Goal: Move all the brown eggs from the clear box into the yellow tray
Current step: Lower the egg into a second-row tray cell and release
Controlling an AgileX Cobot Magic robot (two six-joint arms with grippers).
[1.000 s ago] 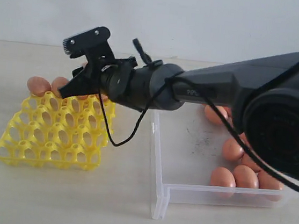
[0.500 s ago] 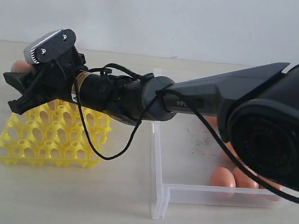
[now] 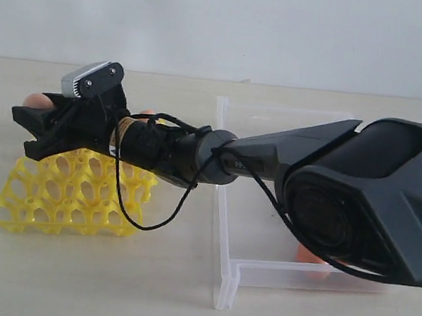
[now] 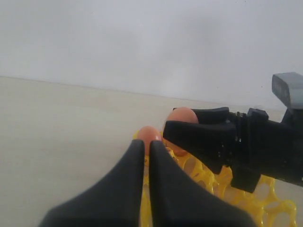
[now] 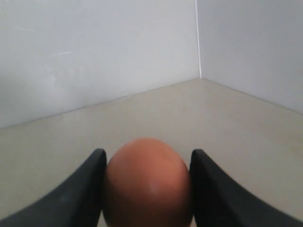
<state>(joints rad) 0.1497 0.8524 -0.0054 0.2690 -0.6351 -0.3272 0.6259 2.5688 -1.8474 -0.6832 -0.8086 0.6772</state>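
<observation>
Holding brown egg (image 5: 147,189) in right gripper (image 5: 147,156) above yellow tray (image 3: 69,195). Showing left gripper (image 4: 146,146) closed, empty. Hiding most of clear box (image 3: 227,228) behind right arm (image 3: 272,153).

We note a lab-style test setup: bare pale table (image 3: 67,279), blank white wall (image 3: 286,29), black robot arm (image 3: 287,155) over it.

A plain white wall (image 3: 286,29) fills the top of the exterior frame, meeting a pale beige work surface (image 3: 104,291) that spreads across the lower part. The light is soft and even. In the right wrist view, two walls join at a corner seam (image 5: 197,42).
</observation>
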